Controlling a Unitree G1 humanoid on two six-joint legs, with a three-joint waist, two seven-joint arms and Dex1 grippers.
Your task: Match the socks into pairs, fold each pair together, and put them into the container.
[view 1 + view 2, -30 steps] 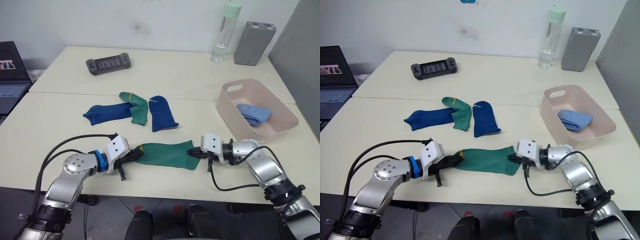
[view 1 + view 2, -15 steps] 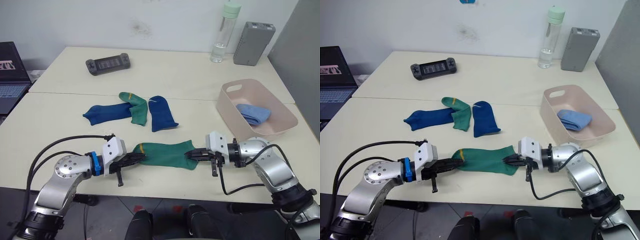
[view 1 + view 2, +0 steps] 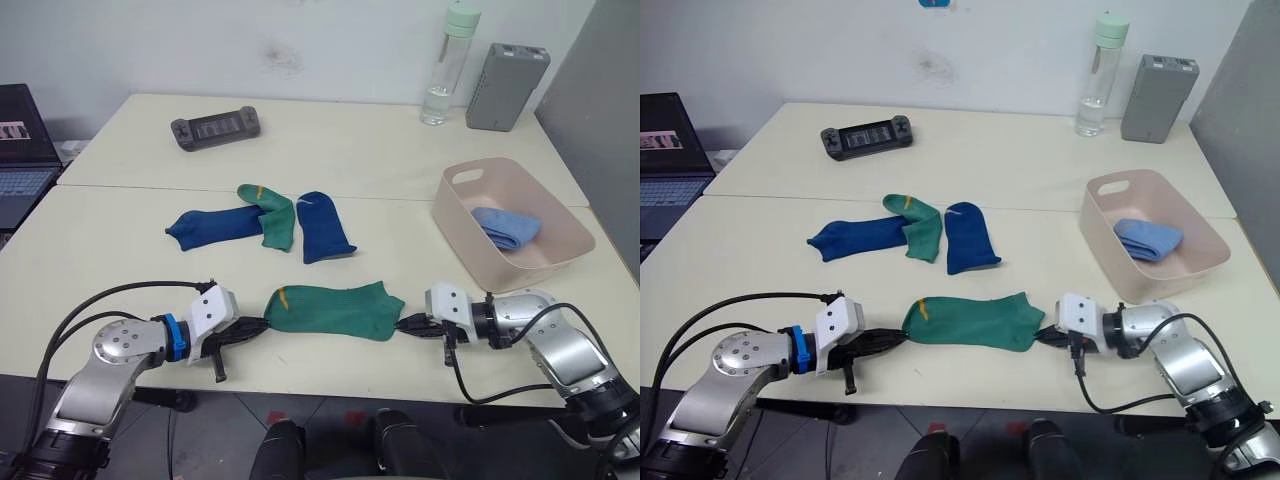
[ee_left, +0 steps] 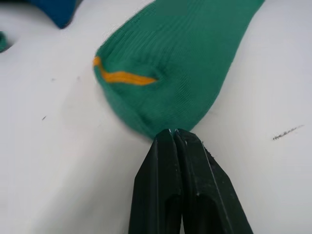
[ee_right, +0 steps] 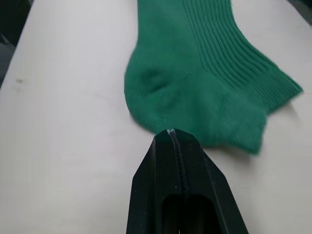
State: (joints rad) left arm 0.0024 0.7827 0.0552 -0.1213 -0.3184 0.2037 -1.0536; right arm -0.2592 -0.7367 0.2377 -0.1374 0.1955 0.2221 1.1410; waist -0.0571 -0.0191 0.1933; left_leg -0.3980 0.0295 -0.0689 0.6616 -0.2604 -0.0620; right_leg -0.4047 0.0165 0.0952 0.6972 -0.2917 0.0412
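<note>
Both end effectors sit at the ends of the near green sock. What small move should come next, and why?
Probably open both end effectors and let it go. The left end effector and right end effector are shut at opposite ends of the near green sock, which lies flat, apart from its match.

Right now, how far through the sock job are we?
Done: the light blue pair lies folded in the pink container. In hand: one green sock lies flat at the near table edge, with the left hand and right hand shut at its two ends. Left: the second green sock and two dark blue socks lie unpaired mid-table.
</note>
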